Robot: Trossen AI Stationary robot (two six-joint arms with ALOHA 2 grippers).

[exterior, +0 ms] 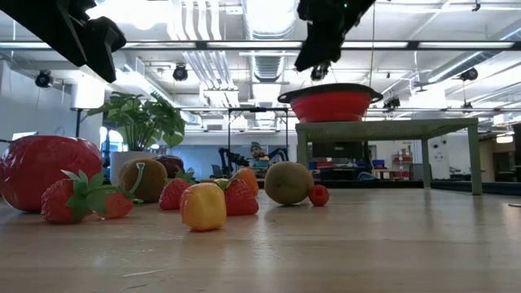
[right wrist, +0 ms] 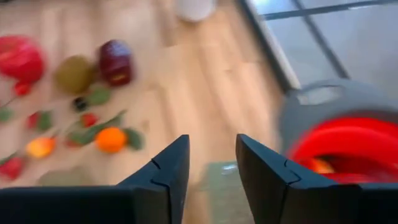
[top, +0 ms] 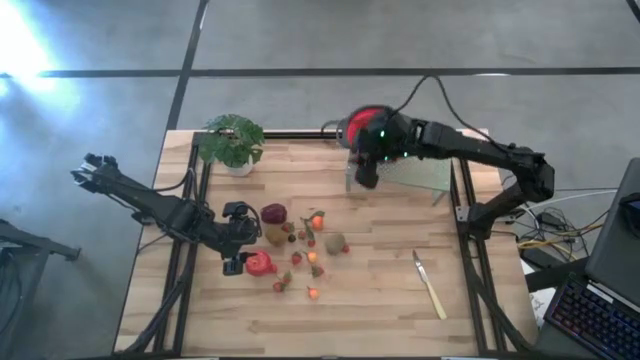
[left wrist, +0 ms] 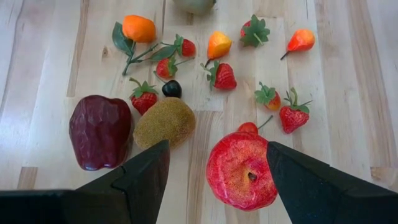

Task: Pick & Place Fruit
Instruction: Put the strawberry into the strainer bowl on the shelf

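— Where's everything sitting right now?

— The toy fruit lies in a loose cluster on the pale wooden counter (top: 380,300). The left pincer (left wrist: 217,171) hangs just above the big glossy magenta-red apple-like fruit (left wrist: 241,169), its two dark fingers (left wrist: 140,177) spread apart on either side of it, gripping nothing. The right pincer (top: 367,172) is up by the red plastic bowl (top: 362,122) on the small grey stand (exterior: 383,130); its fingers show a narrow gap with nothing between them, and one orange piece already lies in the bowl.

— What could go wrong?

— The big fruit looks smooth and rounded, so I'd guess it could squirt out sideways if the fingers close off-centre. A fuzzy brown kiwi-shaped fruit (left wrist: 165,121) and a dark maroon faceted fruit (left wrist: 99,130) lie just beside one finger; a descent that drifts that way would likely knock them. A small red cherry-like piece (left wrist: 247,127) touches the big fruit's far edge and could get dragged along or rolled off.

— Which way does the big one point?

— It's nearly round, slightly longer along the line running away from the wrist. Its dimpled end faces up and a little toward the wrist camera, so I'd judge it's resting tipped on its side.

— And the right arm?

— Being over the bowl's rim, a low swing could nudge the stand.
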